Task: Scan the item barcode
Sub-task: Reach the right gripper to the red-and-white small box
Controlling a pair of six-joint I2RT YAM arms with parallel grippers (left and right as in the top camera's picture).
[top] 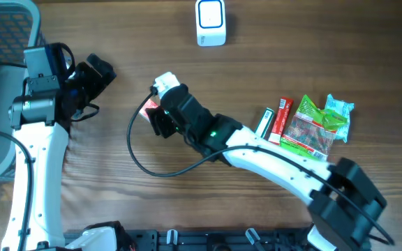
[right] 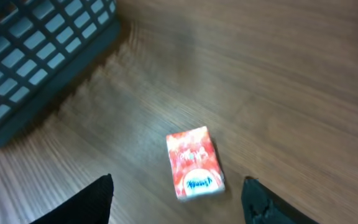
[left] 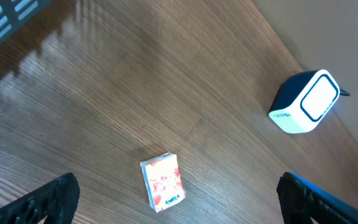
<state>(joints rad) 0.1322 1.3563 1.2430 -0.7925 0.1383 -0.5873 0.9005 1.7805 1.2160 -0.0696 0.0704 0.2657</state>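
**Red box flat on the table below the open right jaws**

At the upper left of the overhead frame sits a mesh basket (top: 12, 17). Just right of it, the left gripper (top: 98, 75) hangs with jaws wide apart and empty. Left of centre, the small red box (top: 147, 109) lies on the wooden table (top: 292, 63). The right gripper (top: 158, 118) hovers over it, jaws apart. In the right wrist view the box sits beyond the fingers (right: 95, 202), touching neither. The white scanner (top: 210, 22) stands at top centre, well apart

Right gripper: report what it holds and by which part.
Nothing is held. The red box lies flat on the table below the right gripper's open fingers, which do not touch it. The left gripper is open and empty too.
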